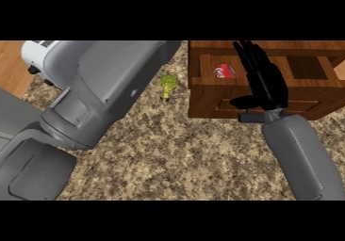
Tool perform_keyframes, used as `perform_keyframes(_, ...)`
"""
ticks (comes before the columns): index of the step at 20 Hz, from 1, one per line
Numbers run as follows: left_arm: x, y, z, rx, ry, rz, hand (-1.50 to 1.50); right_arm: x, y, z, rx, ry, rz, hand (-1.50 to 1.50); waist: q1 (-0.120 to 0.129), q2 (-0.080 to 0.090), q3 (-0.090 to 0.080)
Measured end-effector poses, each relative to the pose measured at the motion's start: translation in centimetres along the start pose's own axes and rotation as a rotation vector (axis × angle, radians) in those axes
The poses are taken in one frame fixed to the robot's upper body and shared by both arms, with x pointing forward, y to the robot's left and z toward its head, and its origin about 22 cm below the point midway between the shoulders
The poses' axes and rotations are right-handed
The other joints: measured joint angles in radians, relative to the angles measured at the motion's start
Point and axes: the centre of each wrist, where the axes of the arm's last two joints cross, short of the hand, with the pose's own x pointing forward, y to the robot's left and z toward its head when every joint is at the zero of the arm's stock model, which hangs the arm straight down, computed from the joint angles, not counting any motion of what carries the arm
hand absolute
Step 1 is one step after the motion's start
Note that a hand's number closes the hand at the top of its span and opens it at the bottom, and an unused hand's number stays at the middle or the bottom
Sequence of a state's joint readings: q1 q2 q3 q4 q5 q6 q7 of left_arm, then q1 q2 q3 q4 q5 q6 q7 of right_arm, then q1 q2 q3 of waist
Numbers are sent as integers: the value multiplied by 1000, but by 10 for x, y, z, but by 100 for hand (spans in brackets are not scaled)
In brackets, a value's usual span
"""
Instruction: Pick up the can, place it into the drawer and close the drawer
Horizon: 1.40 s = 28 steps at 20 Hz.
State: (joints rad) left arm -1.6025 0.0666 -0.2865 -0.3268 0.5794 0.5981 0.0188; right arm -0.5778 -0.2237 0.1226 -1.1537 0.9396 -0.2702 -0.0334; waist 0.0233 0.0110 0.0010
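Head view:
- The right hand point(262, 80) shows in the upper right of the frame, above the open wooden drawer point(273, 104). Its fingers are extended straight toward the top of the frame and hold nothing.
- The red can point(224, 71) lies inside the drawer, in the left part of the compartment, just left of the right hand's fingers.
- The drawer front faces the lower edge of the frame; the thumb lies over it.
- The left hand does not show; only the left grey forearm point(99, 89) crosses the upper left of the frame.
- A small green vegetable point(168, 86) lies on the speckled surface point(182, 155), between the left forearm and the drawer.
- A white appliance point(37, 54) shows at the upper left, partly hidden behind the left forearm.
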Motion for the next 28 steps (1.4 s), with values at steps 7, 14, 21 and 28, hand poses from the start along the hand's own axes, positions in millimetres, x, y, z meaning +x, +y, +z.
perform_keyframes(7,-5,20,-4,9,3,-6,-150,-2,24,-30,-88,48,77,-150,26,-2,0)
perform_keyframes(14,-3,43,-8,11,18,-14,-150,3,21,-66,-167,62,118,-150,48,-1,-1)
perform_keyframes(21,-8,67,-8,3,26,-15,-150,4,13,-88,-177,63,147,-150,66,4,1)
perform_keyframes(28,-11,78,-1,-21,30,-18,-150,0,4,-98,-143,75,140,-150,84,11,5)
